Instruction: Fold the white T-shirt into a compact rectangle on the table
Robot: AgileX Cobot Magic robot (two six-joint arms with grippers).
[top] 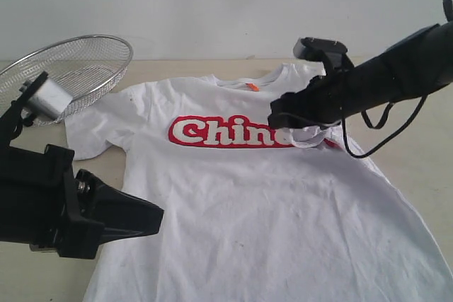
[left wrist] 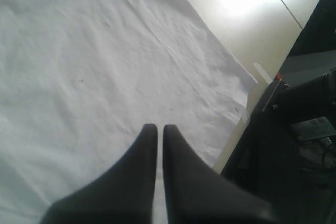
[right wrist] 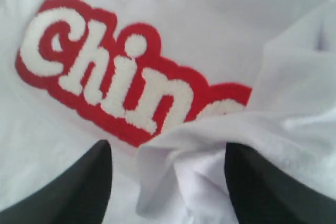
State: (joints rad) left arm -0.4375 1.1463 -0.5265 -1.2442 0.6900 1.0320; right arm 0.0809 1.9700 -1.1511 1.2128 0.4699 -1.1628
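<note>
The white T-shirt [top: 262, 203] lies face up on the table [top: 417, 153], its red lettering [top: 219, 132] partly covered. Its right sleeve [top: 311, 137] is folded inward over the end of the lettering. My right gripper [top: 283, 124] hovers at that sleeve with its jaws about half open. In the right wrist view the crumpled sleeve [right wrist: 210, 171] lies loose between the fingers of the right gripper [right wrist: 168, 145], beside the lettering [right wrist: 105, 77]. My left gripper [top: 159, 213] is shut on nothing, over the shirt's left side. The left wrist view shows the left gripper [left wrist: 159, 127] above flat white cloth [left wrist: 94, 66].
A round wire-mesh basket [top: 78, 61] stands at the back left of the table, near the shirt's left sleeve [top: 92, 132]. The shirt's hem nears the table edge [left wrist: 239, 129], with dark robot hardware [left wrist: 304, 124] beyond it.
</note>
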